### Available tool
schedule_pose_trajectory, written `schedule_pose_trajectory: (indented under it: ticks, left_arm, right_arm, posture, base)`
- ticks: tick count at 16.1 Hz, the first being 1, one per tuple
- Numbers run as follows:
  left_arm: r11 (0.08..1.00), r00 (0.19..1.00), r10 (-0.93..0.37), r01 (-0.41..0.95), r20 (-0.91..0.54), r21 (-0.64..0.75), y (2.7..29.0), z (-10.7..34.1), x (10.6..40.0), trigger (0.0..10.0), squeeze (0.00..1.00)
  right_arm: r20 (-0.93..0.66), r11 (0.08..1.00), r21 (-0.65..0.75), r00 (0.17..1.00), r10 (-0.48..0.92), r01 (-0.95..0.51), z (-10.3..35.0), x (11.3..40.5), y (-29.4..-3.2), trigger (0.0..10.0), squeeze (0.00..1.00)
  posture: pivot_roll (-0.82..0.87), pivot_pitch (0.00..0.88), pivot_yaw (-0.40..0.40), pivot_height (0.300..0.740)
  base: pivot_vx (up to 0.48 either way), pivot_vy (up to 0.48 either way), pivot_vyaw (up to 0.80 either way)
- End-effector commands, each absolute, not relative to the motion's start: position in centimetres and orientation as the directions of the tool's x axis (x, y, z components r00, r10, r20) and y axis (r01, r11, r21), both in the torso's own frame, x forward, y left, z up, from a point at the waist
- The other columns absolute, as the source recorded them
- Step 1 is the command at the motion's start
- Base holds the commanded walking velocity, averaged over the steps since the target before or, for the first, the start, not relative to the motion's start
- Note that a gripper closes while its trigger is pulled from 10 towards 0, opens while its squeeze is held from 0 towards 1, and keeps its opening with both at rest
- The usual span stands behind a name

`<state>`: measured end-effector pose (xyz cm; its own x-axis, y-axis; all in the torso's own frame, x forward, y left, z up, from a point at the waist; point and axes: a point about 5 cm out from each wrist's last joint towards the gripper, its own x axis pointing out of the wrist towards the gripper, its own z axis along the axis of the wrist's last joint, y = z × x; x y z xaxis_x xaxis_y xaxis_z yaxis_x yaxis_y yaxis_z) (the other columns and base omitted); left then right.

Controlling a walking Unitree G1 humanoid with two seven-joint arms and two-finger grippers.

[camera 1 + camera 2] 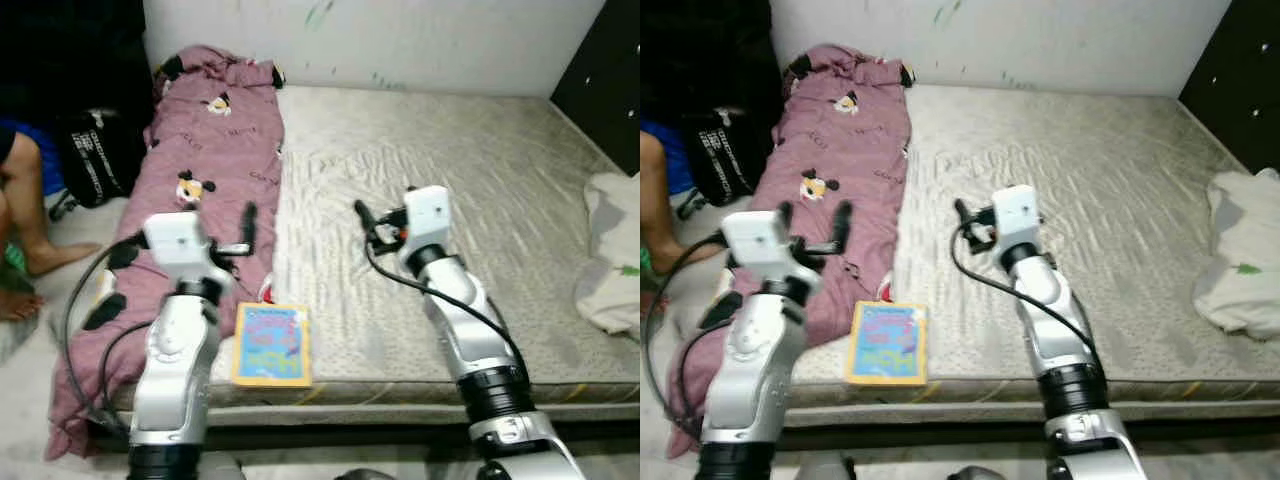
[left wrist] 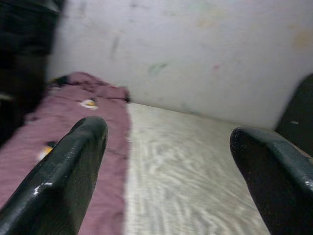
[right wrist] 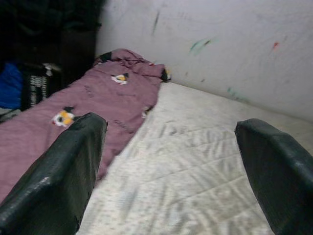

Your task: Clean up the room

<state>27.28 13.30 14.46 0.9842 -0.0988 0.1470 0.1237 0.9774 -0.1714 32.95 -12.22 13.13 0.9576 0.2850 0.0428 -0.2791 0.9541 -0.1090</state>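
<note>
Hovering over a quilted grey mattress, both grippers, left gripper and right gripper, spread apart, empty; rumpled pink blanket, flat book nearby.

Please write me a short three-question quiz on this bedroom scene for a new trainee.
1. True or false: the book lies near the front edge of the mattress.
2. What lies along the robot's left side of the mattress? A) pink blanket B) towel C) pillow
3. Fill in: the left gripper and right gripper both have their jaws ____.

Key: 1 true. 2 A, the pink blanket with cartoon prints. 3 open, holding nothing.
</note>
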Motion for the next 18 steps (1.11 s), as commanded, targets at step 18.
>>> schedule_pose_trajectory:
  ticks: [18]
  left_arm:
    - [0.977,0.982,-0.092,0.121,0.163,-0.177,13.48,14.6,27.48,10.0,0.0]
  right_arm:
    - [0.053,0.952,-0.122,0.956,0.289,-0.281,13.3,33.14,-12.02,10.0,0.0]
  posture:
    - [0.07,0.0,-0.085,0.74]
  base:
    - [0.0,-0.279,0.0]
